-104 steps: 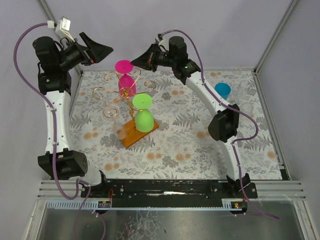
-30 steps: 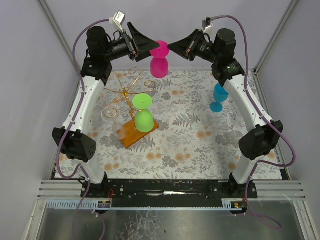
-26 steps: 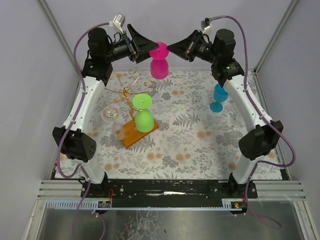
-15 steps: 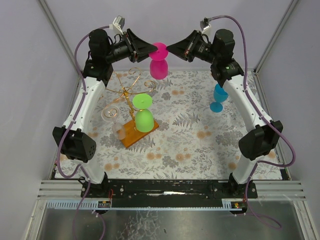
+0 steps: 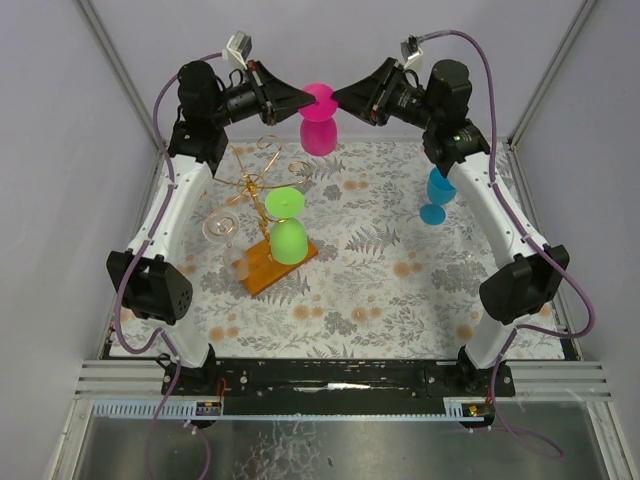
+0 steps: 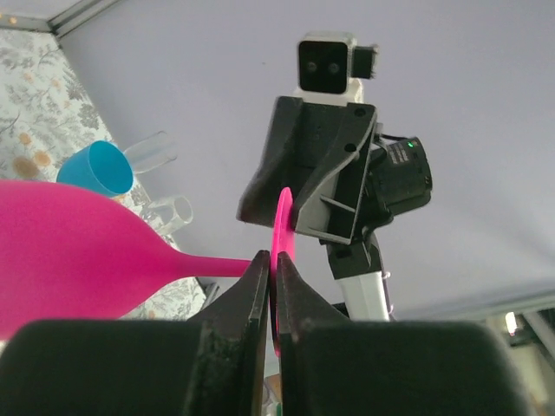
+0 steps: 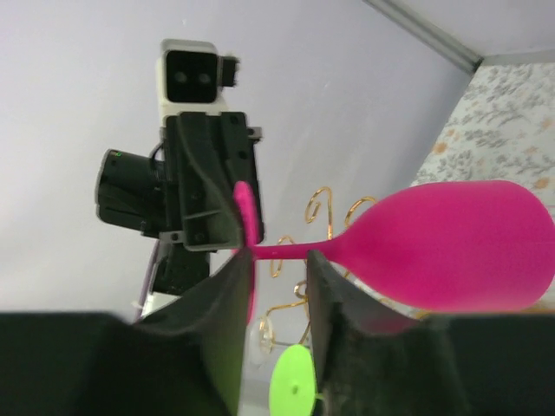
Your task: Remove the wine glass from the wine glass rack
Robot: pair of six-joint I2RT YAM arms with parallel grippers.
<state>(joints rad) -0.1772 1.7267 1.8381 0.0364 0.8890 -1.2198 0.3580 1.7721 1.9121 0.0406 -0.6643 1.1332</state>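
The pink wine glass [image 5: 318, 133] hangs in the air at the back, clear of the wine glass rack [image 5: 258, 183], bowl down in the top view. My left gripper [image 5: 308, 100] is shut on the thin edge of its round foot [image 6: 282, 227], and the bowl [image 6: 69, 260] reaches left in the left wrist view. My right gripper [image 5: 338, 98] faces it from the other side, open. Its fingers [image 7: 277, 260] stand apart below the stem, with the bowl [image 7: 451, 243] to the right. The gold wire rack rises from its wooden base [image 5: 262, 270].
A green glass [image 5: 288, 238] and a clear glass [image 5: 222, 230] hang upside down on the rack. A blue glass [image 5: 437, 190] stands upright at the back right of the floral mat. The enclosure's back wall is close behind both grippers.
My left gripper has shut on the pink glass's foot. My right gripper, shut on the edge of the foot before, has opened. The glass has barely moved.
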